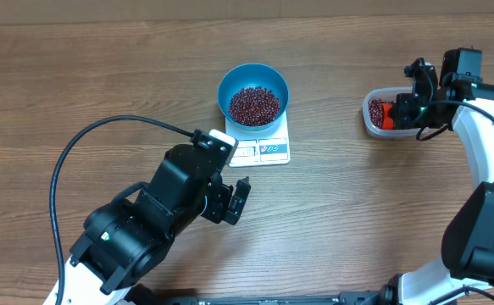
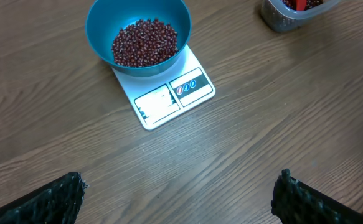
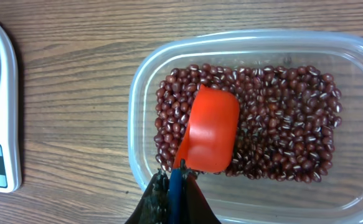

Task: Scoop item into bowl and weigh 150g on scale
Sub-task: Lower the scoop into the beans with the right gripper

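Risk, left: the left gripper [image 1: 238, 202] hangs just below the scale [image 1: 262, 151] in the overhead view; a forward drift could nudge it and spoil the reading.
Risk, centre: the bowl [image 1: 223, 91] covers most of the scale and already holds a good heap of beans [image 1: 254, 103]. Another full scoop may overshoot the target, and the display is too small to read.
Risk, right: the scoop [image 3: 211, 130] lies open side down on the beans in the tub [image 3: 137, 93]. A steep lift or fast carry across the bare table [image 1: 102, 68] would likely spill beans between tub and bowl.
Pose, left arm: the left arm [image 1: 162, 212] is folded at lower left, its wrist aimed up the frame at the scale, the jaws spread wide and holding nothing.
Pose, right arm: the right arm [image 1: 492, 135] reaches up the right edge, and the right gripper [image 3: 174, 186] sits over the tub's near rim, clamped tight on the scoop's handle.
Beans: part in the bowl at upper centre, the rest in the tub at upper right.
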